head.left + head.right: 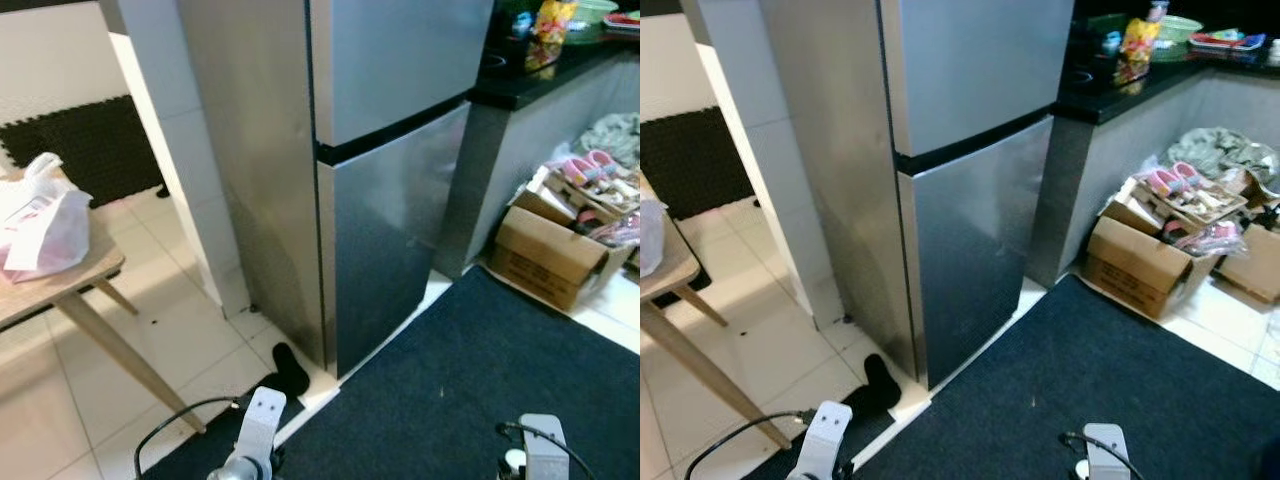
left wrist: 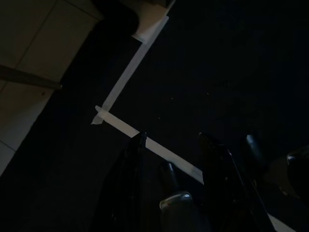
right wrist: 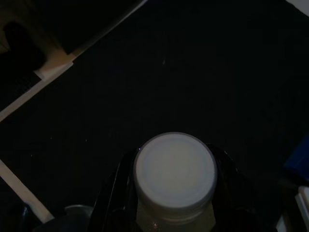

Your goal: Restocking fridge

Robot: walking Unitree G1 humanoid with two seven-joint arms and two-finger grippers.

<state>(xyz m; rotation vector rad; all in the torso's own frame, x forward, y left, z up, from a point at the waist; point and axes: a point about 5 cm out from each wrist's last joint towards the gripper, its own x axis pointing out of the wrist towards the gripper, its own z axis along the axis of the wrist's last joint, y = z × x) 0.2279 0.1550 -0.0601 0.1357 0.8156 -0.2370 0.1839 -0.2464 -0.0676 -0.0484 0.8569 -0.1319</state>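
A silver fridge stands closed; beside it, a cardboard box holds shoes. The right gripper jaws clasp a white-capped bottle; the left gripper jaws hang parted over dark carpet.

Pale tiled floor on the left, big dark carpet covering the 5 o'clock side. Wooden table with angled legs sits at 9 o'clock. Black foam mat lies up at 10 o'clock against a white wall. Black countertop at 2 o'clock, cluttered cardboard box under it at 3.
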